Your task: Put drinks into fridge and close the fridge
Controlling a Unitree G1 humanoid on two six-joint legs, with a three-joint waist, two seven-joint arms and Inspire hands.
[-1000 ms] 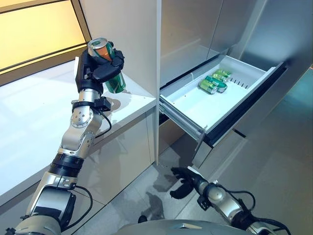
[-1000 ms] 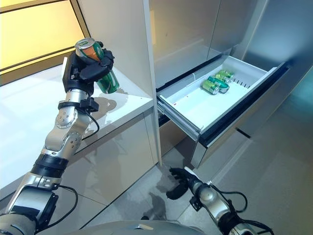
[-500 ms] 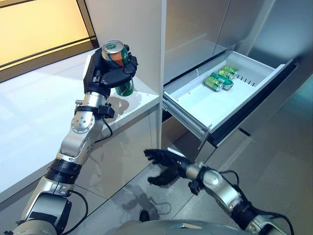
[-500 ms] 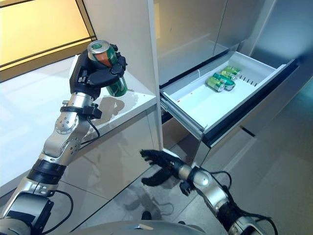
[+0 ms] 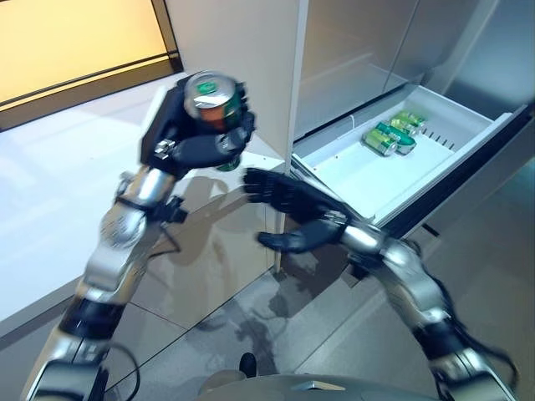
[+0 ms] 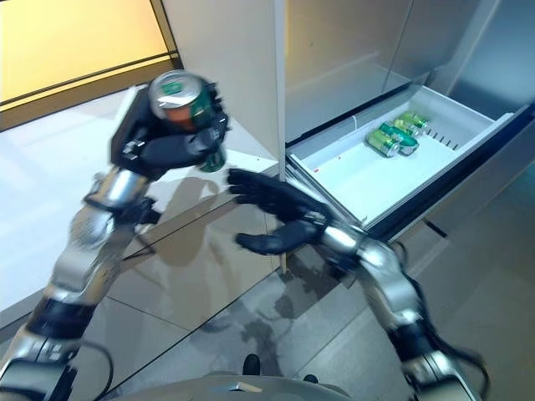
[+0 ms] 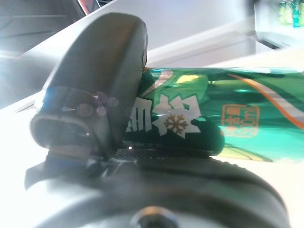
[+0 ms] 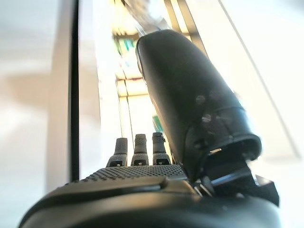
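A green drink can (image 5: 216,104) with an orange band is held up above the white counter's right end, my left hand (image 5: 188,142) curled round it; the left wrist view shows the can (image 7: 223,118) pressed under the thumb (image 7: 102,71). My right hand (image 5: 288,209) is raised just right of and below the can, fingers spread and straight, holding nothing. The white fridge drawer (image 5: 359,180) stands pulled out to the right, with several green cans (image 5: 389,138) lying at its far end.
A white counter (image 5: 50,209) runs along the left, ending at a tall white cabinet panel (image 5: 251,58). Grey fridge fronts (image 5: 368,42) rise behind the drawer. A glossy tiled floor (image 5: 251,326) lies below.
My right hand has risen from near the floor to just beside the can, fingers spread. My left hand has carried the can a little to the right, and the camera has shifted.
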